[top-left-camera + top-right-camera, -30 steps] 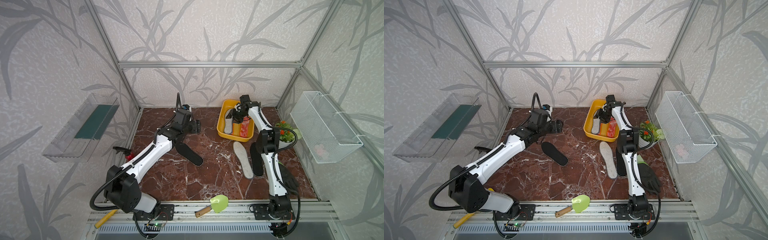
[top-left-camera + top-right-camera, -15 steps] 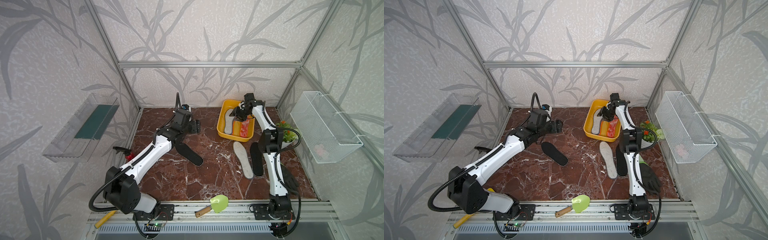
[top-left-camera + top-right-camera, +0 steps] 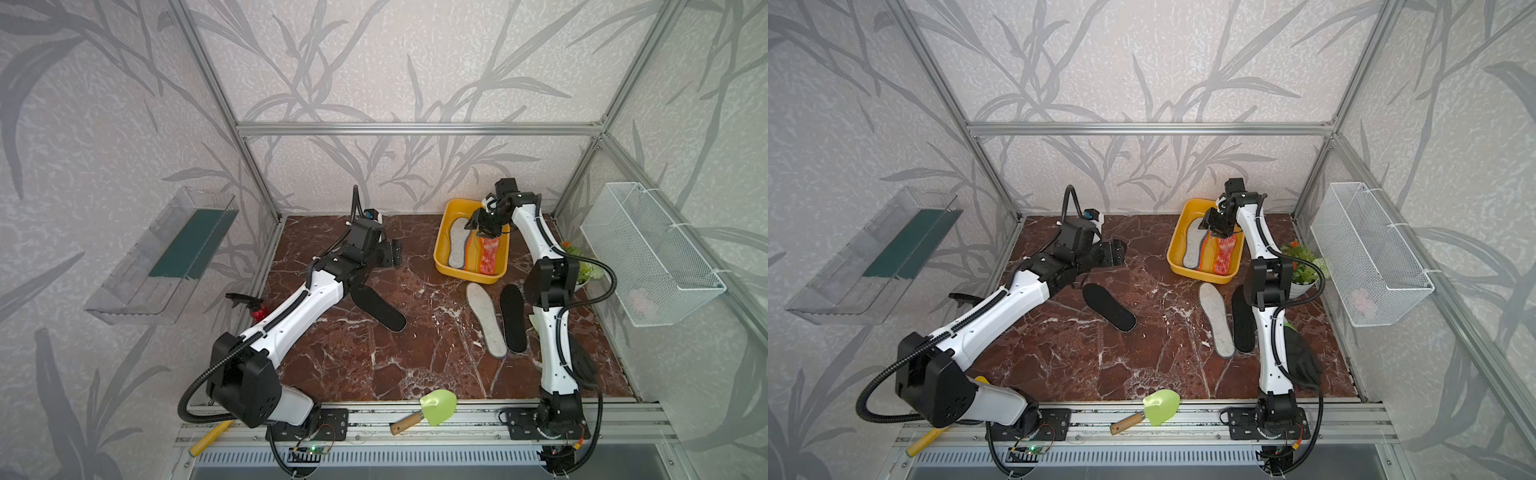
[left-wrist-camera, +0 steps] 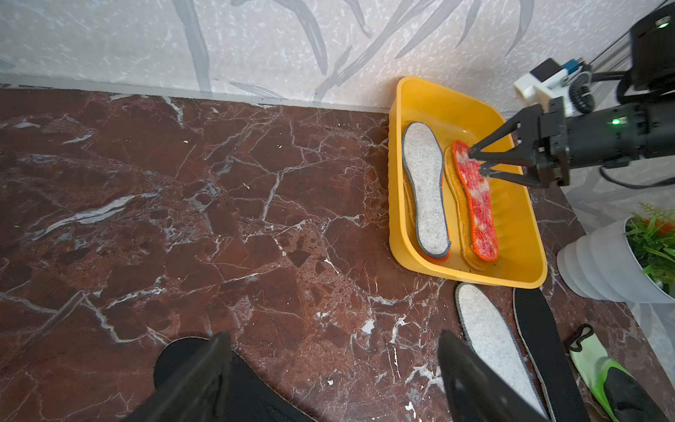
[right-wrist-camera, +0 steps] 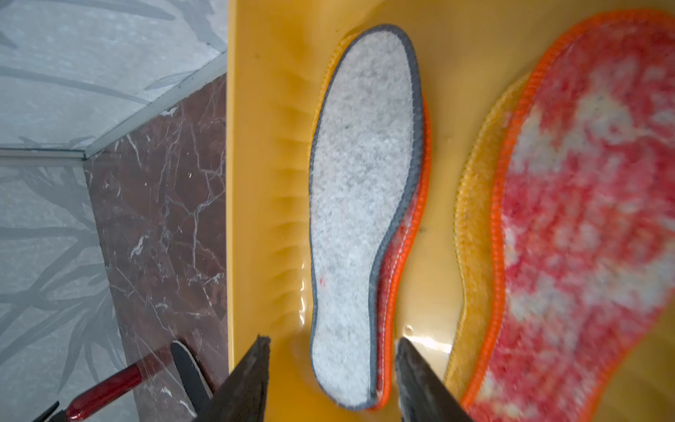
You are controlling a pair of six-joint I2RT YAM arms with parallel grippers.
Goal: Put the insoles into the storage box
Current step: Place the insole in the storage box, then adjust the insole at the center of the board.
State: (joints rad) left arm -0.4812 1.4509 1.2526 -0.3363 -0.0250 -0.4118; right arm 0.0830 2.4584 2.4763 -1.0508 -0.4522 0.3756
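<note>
Grey felt insole (image 3: 457, 243) laid flat in the shallow yellow plastic storage box (image 3: 467, 272)
The right tool (image 5: 331, 339) is held spread and empty above it. The left tool (image 4: 333, 333) is spread over a black insole (image 3: 380, 309) on the worktop (image 3: 374, 365), seemingly for pickup.

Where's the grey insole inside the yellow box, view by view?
Top view: grey insole inside storage box.
Top view: grey insole, same spot.
Left wrist: grey insole, near storage box's long wall.
Right wrist: grey insole, just beyond right gripper.
Landmark: red-white insole alongside.

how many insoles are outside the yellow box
3: a black insole by the left arm; a grey insole and another black insole together beside the storage box. Others may be hidden.
</note>
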